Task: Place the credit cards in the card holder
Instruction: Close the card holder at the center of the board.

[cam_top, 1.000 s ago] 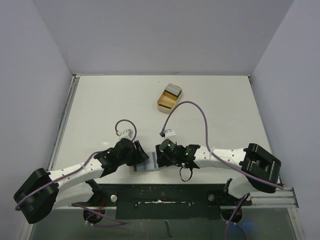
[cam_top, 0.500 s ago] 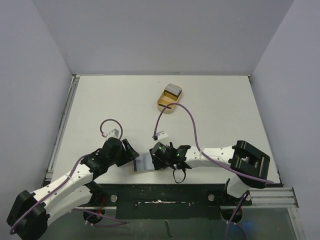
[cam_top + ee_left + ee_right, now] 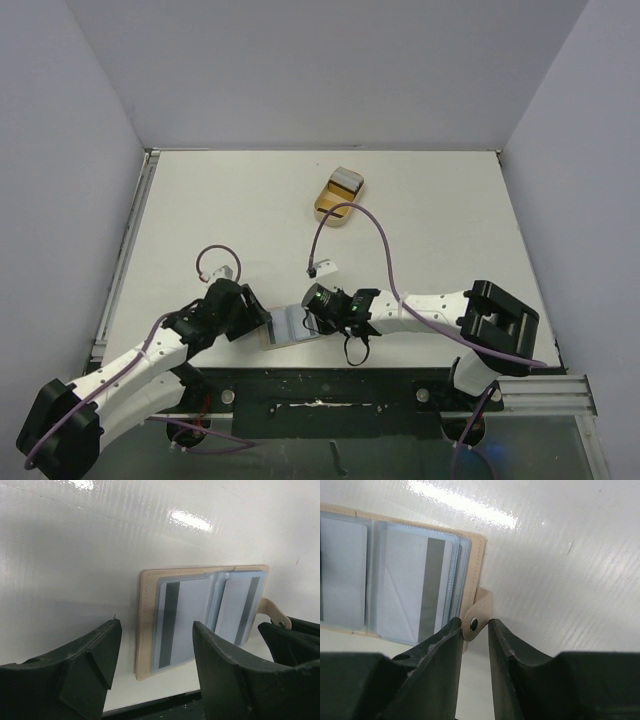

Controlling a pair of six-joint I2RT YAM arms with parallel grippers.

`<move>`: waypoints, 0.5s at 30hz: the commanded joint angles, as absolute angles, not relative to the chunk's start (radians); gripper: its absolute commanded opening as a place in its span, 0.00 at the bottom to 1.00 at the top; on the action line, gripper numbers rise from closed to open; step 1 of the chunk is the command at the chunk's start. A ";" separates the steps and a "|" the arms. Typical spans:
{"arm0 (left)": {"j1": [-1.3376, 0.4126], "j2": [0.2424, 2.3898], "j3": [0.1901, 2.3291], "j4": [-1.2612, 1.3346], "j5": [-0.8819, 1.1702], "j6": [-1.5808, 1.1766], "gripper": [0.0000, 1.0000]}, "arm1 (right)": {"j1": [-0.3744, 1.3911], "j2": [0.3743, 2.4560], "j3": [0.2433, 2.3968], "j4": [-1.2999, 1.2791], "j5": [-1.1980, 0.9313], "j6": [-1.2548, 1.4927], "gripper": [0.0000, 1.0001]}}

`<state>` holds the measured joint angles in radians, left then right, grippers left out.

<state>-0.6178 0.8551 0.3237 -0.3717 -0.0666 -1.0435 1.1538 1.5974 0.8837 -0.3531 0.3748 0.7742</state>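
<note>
Holds left gripper [image 3: 156, 647] wide apart just off the holder's [image 3: 146, 630] left edge, probably ready to steady it. Has the holder lying open at the table's [image 3: 430, 220] near edge, striped cards [image 3: 189, 612] in its clear sleeves [image 3: 215, 602]. Pinches the strap [image 3: 482, 602] with right gripper [image 3: 475, 626], seemingly pinning it flat.

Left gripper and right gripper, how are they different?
The left gripper gapes wide, gripping nothing, by one end of the card holder. The right gripper is nearly closed, with the strap tab between its fingers. Both have dark fingers and sit at the open holder.
</note>
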 commanded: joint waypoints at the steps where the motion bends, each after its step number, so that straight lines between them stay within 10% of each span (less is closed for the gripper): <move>1: -0.602 0.861 0.314 -0.339 -0.054 -1.051 0.59 | 1.161 1.543 0.887 -0.321 0.428 0.767 0.26; 15: -0.597 0.856 0.274 -0.219 0.042 -1.082 0.58 | 1.154 1.545 0.835 -0.255 0.432 0.783 0.02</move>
<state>-0.6022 0.8616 0.2806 -0.2657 0.0017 -1.0698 1.1534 1.5784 0.8577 -0.3195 0.4046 0.7670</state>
